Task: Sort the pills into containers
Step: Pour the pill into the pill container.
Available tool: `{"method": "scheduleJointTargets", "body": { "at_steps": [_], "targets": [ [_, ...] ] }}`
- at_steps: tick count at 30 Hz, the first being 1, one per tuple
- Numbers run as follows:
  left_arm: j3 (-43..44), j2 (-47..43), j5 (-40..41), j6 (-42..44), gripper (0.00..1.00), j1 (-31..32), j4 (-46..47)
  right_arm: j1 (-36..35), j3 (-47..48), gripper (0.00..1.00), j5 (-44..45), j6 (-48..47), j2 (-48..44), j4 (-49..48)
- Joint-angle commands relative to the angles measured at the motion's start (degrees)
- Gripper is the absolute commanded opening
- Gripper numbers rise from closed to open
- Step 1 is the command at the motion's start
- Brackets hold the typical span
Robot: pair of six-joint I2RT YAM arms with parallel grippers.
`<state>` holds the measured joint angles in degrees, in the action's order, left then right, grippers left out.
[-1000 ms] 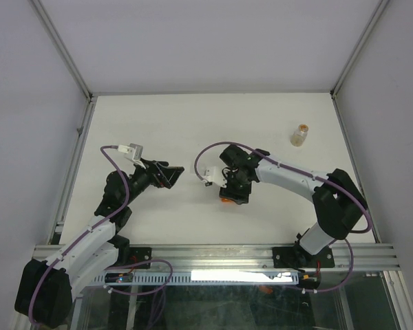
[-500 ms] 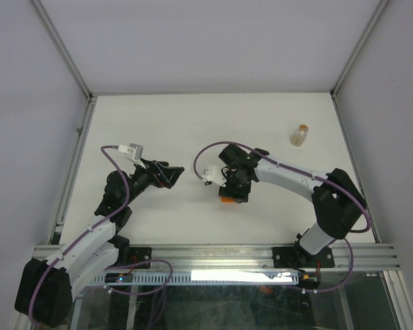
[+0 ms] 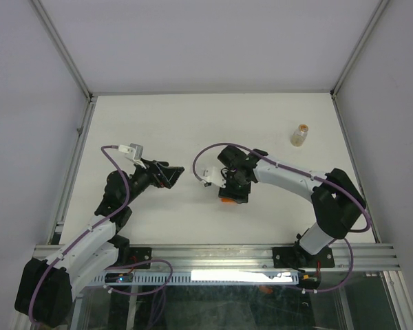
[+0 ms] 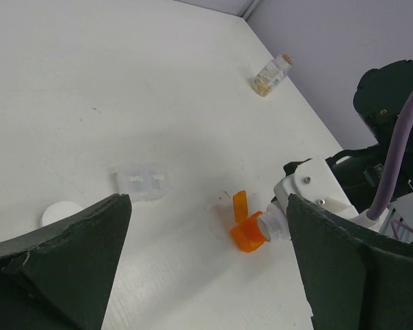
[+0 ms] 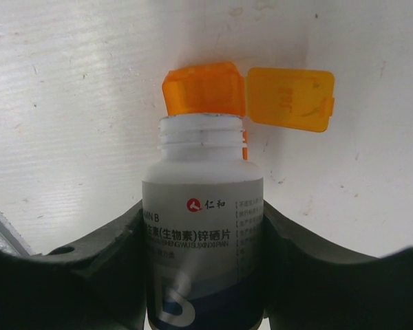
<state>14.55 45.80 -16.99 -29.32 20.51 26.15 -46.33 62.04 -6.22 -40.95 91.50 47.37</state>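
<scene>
Our right hand (image 5: 205,230) is clamped on the white bottle (image 5: 205,158), a finger pressed to each side; the bottle is tipped over, its open mouth right at the orange cup (image 5: 204,88), near the middle of the tabletop (image 3: 193,124) and towards its near edge; the cup's hinged lid (image 5: 290,98) is flipped back beside it. We cannot tell whether the bottle's rim sits inside the cup or only touches it. We see no loose pills; the bottle is opaque, and only the clear vial (image 3: 300,135), standing by the right edge towards the far right corner, shows tan bits inside. Our left hand (image 3: 171,176) hangs well apart to the left, fingers spread wide and gripping nothing; a white cap (image 4: 60,214) and a small clear box (image 4: 142,184) lie between it and the cup.

The main risk, as we judge it, is the cup: nothing steadies it, so a nudge from the bottle could slide or topple it; the cup is hardly wider than the bottle's mouth, so pills could skip past and scatter; a steep tilt could dump too many at once.
</scene>
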Motion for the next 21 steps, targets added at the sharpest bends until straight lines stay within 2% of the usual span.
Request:
{"method": "scheduleJointTargets", "body": {
  "at_steps": [1,2,5,7,8,10,12,13,15,18,20,21],
  "targets": [
    [1.9,0.16,-0.96,1.03,0.99,-0.35,3.14,-1.01,2.28,0.0,0.1,0.47,-1.15,0.3],
    [1.89,0.13,-1.01,1.01,0.99,-0.38,3.28,-1.01,0.24,0.0,2.51,-0.29,-1.98,-2.67],
    [1.89,-0.08,-0.97,1.07,0.99,-0.39,3.09,-1.2,3.97,0.0,-1.61,1.28,0.26,2.98],
    [1.72,-0.09,-0.91,0.98,0.99,-0.37,3.43,-1.74,-0.21,0.0,2.65,-0.17,-2.38,-3.23],
    [1.84,0.11,-1.05,0.98,0.99,-0.38,3.35,-1.29,0.86,0.0,3.16,-0.29,-1.29,-1.39],
    [1.93,0.06,-1.07,1.12,0.99,-0.38,3.09,-1.36,4.02,0.0,-1.49,1.41,0.05,2.98],
    [1.73,-0.06,-0.98,1.09,0.99,-0.39,3.34,-2.31,0.07,0.0,2.23,0.48,-2.69,-3.05],
    [1.84,0.04,-1.08,1.03,0.99,-0.39,3.41,-1.41,0.01,0.0,3.35,-0.08,-2.09,-2.76],
    [1.93,0.09,-1.11,1.12,0.99,-0.36,3.07,-1.21,4.38,0.0,-0.98,1.54,0.63,3.48],
    [1.86,0.21,-1.09,1.02,0.99,-0.39,3.41,-1.18,0.24,0.0,3.23,-0.02,-2.27,-2.96],
    [2.01,0.22,-1.15,1.17,0.99,-0.32,3.07,-0.92,4.62,0.0,-1.25,1.49,0.42,3.32],
    [1.86,0.03,-1.01,1.07,0.99,-0.42,3.15,-1.67,3.88,0.0,-0.27,1.36,-0.51,2.47]
  ]
}}
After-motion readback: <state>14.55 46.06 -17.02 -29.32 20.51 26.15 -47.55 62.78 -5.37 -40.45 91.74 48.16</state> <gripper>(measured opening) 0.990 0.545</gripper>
